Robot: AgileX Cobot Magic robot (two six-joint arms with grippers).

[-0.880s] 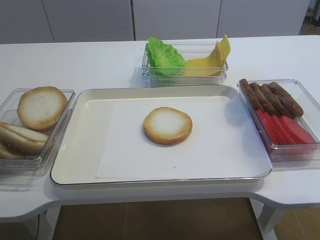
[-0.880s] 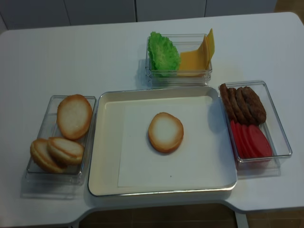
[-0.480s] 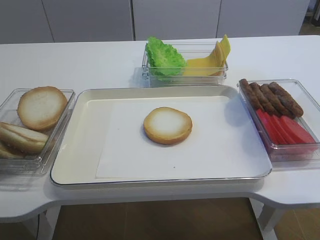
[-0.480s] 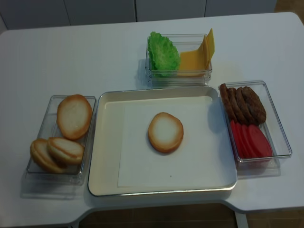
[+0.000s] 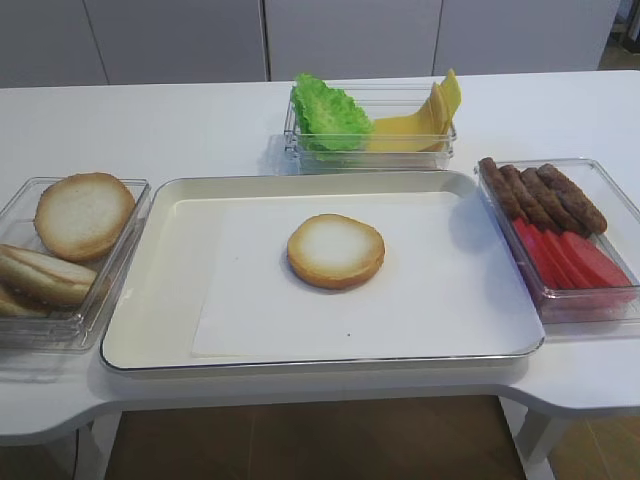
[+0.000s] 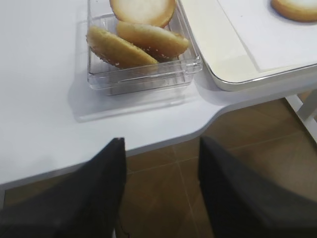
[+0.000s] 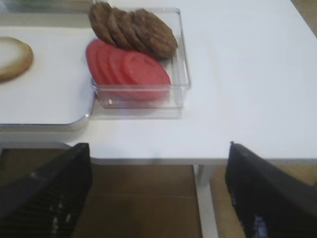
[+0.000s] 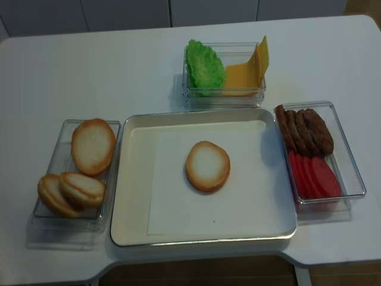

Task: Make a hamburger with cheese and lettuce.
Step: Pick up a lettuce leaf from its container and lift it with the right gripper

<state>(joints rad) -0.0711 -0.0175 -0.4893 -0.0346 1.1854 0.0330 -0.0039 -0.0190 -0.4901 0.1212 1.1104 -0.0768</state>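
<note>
Hamburger (image 5: 335,250) lay bare at frame centre; lettuce (image 5: 327,113) and cheese (image 5: 425,118) sat upper centre. Right gripper (image 7: 158,198) gaped wide; left gripper (image 6: 161,191) seemingly parted too, though blurred.

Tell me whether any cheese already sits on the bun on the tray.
No: the bun lies bare on the tray, and the cheese remains in its container.

No writing, label, brand mark, number or sign can be read in any of the views. The clear plastic food boxes (image 8: 320,156), the cream rectangular tray (image 8: 128,196) with its white paper liner (image 8: 250,196) and the white table (image 8: 89,65) all show plain, unmarked surfaces.
</note>
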